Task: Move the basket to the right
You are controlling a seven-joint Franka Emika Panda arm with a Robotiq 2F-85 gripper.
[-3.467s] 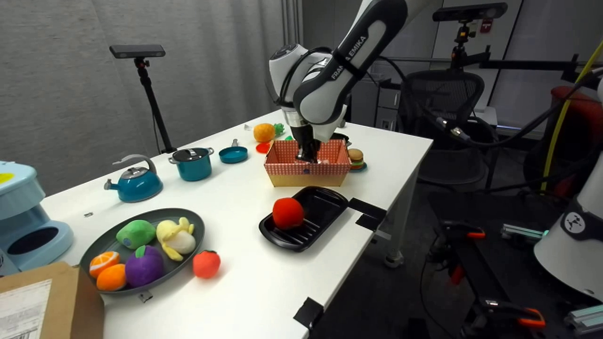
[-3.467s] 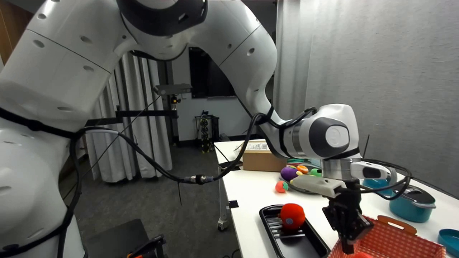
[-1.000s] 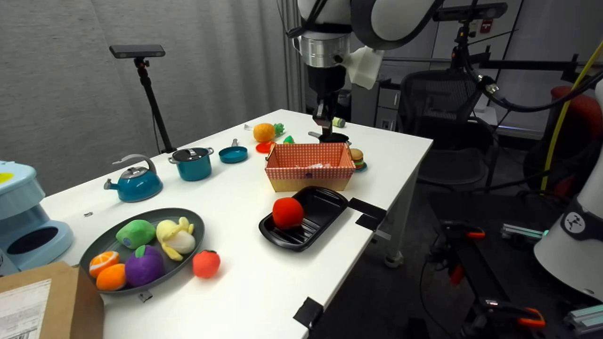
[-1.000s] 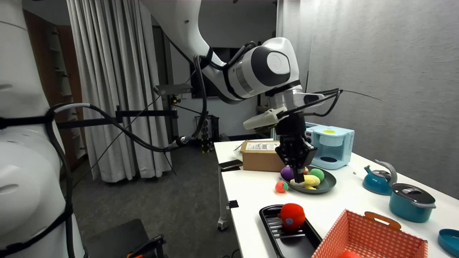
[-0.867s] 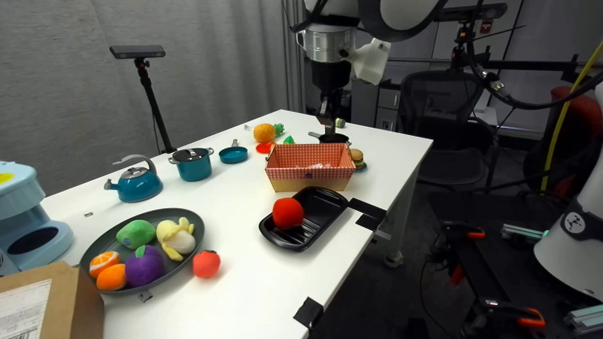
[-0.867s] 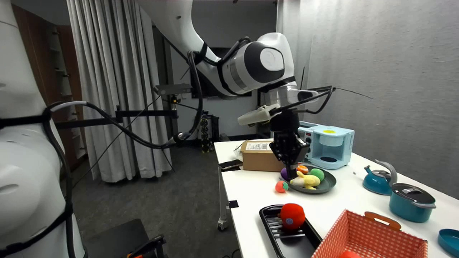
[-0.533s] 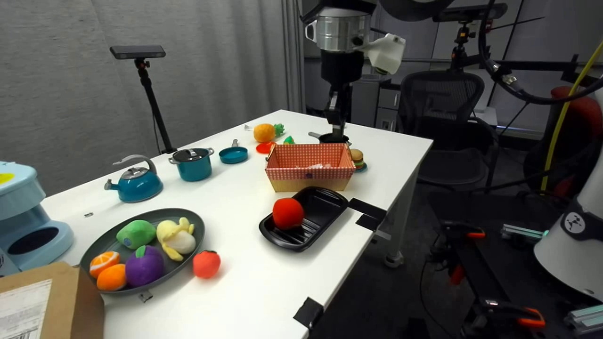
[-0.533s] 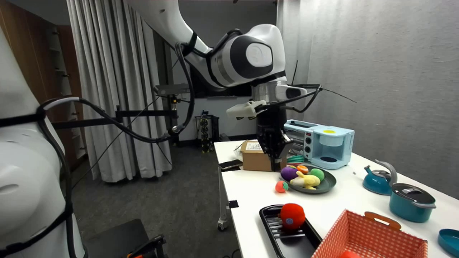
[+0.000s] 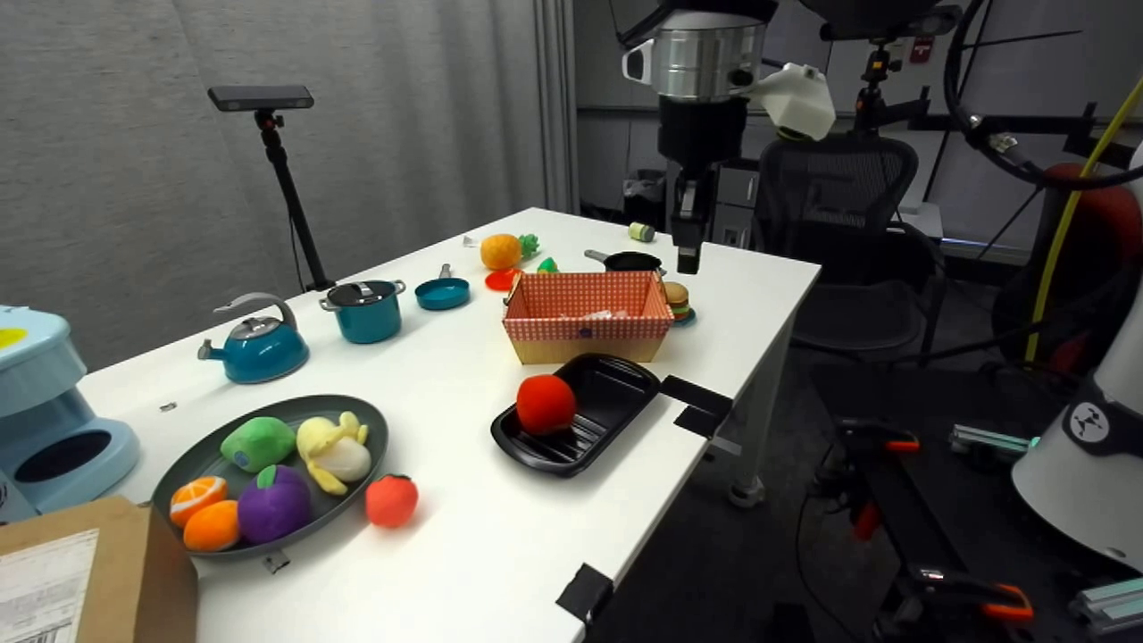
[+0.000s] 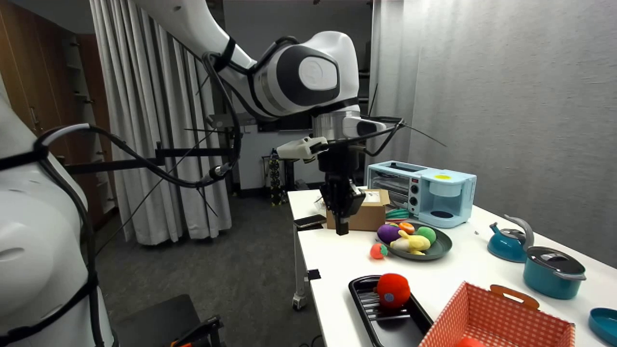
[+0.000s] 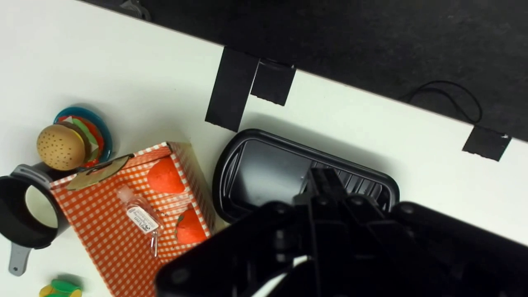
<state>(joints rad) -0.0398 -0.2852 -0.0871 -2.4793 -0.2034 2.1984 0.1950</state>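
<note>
- The basket [image 9: 587, 346], lined in red-and-white check, stands upright on the white table [image 9: 446, 393], just beside the black tray [image 9: 607, 388]; whether the two touch cannot be told.
- In the wrist view, two red toy fruits [image 11: 166, 176] and a small labelled clear bottle [image 11: 140, 214] lie inside it.
- The gripper [image 9: 688, 257] points down, clenched with its fingertips together, higher than the black tray and apart from it; in the wrist view it hides part of that tray.
- A round red fruit [image 9: 546, 404] sits in the black tray.
- Beyond the black tray, in an exterior view, are a toy burger [image 9: 676, 296] and a dark pan [image 9: 631, 262].
- Farther left of the black tray, in an exterior view, stand a teal pot [image 9: 362, 317] and a teal kettle [image 9: 259, 353].
- Well apart from the black tray is a round grey dish [image 9: 198, 454] of toy produce, with a red toy tomato [image 9: 390, 500] lying nearer the tray.
</note>
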